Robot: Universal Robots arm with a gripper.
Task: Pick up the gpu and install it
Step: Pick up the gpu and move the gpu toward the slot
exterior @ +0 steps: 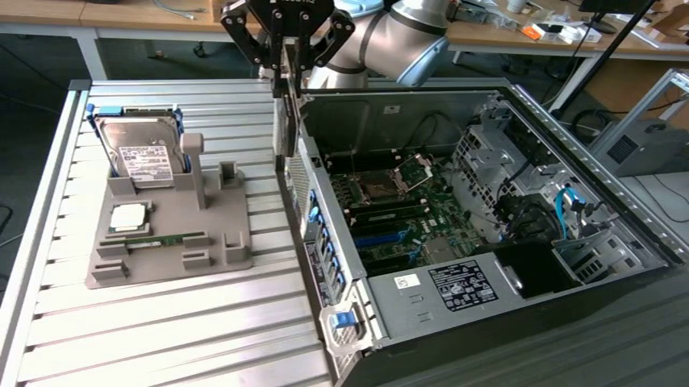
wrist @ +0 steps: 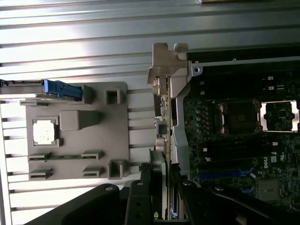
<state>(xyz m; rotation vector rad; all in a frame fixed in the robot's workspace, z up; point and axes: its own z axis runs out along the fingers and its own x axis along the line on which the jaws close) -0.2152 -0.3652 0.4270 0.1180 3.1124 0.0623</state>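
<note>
Transfer step: gripper (exterior: pixel 289 60) pinches gpu (exterior: pixel 286 121) upper centre, beside case (exterior: pixel 377 121) wall; install reqs slot alignment

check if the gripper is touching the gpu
Touching. The exterior view shows the gripper clamped on the gpu, which hangs edge-on below it.
</note>
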